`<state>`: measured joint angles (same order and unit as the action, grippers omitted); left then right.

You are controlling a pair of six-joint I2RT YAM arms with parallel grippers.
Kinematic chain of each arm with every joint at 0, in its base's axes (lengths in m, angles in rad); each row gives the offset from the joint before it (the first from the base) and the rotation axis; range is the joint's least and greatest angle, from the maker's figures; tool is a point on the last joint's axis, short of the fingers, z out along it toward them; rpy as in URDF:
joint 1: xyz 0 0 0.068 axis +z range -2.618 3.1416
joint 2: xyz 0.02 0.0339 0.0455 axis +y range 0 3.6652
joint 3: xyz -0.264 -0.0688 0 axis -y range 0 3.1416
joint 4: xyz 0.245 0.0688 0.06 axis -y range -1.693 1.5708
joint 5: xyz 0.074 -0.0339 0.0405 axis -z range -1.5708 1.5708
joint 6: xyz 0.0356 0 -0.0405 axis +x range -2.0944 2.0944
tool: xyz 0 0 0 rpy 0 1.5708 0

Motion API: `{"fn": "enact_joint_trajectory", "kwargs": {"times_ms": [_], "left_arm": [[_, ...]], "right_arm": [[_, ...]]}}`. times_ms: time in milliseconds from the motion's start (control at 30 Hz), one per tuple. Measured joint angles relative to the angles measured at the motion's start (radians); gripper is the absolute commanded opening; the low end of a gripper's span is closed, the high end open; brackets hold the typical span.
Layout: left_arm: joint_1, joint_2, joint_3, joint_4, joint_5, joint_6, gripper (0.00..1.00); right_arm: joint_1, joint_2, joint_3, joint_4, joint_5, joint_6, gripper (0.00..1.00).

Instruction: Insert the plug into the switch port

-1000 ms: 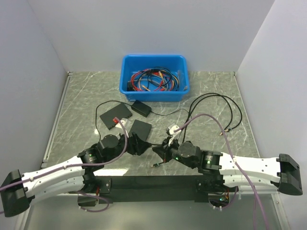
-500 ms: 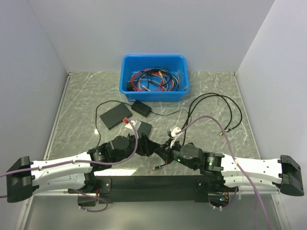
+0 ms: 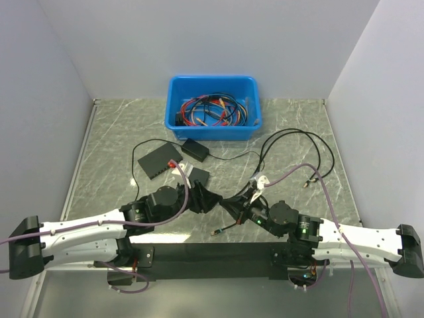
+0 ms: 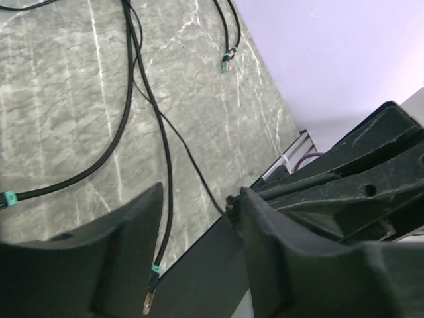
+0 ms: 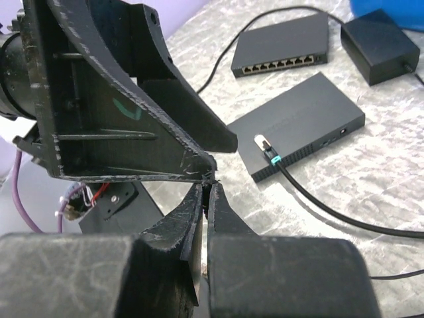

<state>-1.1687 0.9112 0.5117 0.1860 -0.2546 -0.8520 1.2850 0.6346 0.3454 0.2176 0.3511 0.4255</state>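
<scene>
Not far along at all. The plug (image 4: 151,295) isn't sitting in any port, so the insert part is looking undone.

The left gripper (image 4: 199,199) is about half open and closing, with nothing in it. The plug is up off the table (image 4: 66,99) in the right gripper's fingertips.

The right gripper (image 5: 209,189) is squeezing its fingers together. A thin cable (image 4: 192,159) is running right up to their tips. Can't tell if that's the plug's own lead.

The switch (image 5: 301,122) is sitting just beyond the right gripper, with a different white-tipped end (image 5: 265,147) resting on it.

The plug itself is looking tiny: black body, trailing a thin black cable.
</scene>
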Motion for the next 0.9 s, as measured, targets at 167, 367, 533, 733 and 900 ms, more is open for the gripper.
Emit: {"fn": "enact_joint_trajectory", "kwargs": {"times_ms": [167,367,533,733,900], "left_arm": [[0.000,0.058,0.039,0.019,0.021,-0.003,0.25],[-0.002,0.082,0.050,0.065,0.057,-0.016,0.01],[-0.002,0.081,0.050,0.071,0.057,-0.023,0.01],[-0.008,0.047,0.047,0.051,0.028,-0.041,0.01],[-0.008,-0.002,0.023,0.046,-0.007,-0.063,0.01]], "right_arm": [[0.000,-0.005,-0.009,0.006,0.016,-0.006,0.00],[0.000,-0.026,-0.019,0.003,0.027,-0.016,0.00],[0.000,-0.032,-0.021,0.006,0.027,-0.016,0.02],[0.000,-0.037,-0.021,0.025,0.023,-0.010,0.61],[0.000,-0.034,-0.021,0.029,0.023,-0.007,0.58]]}}
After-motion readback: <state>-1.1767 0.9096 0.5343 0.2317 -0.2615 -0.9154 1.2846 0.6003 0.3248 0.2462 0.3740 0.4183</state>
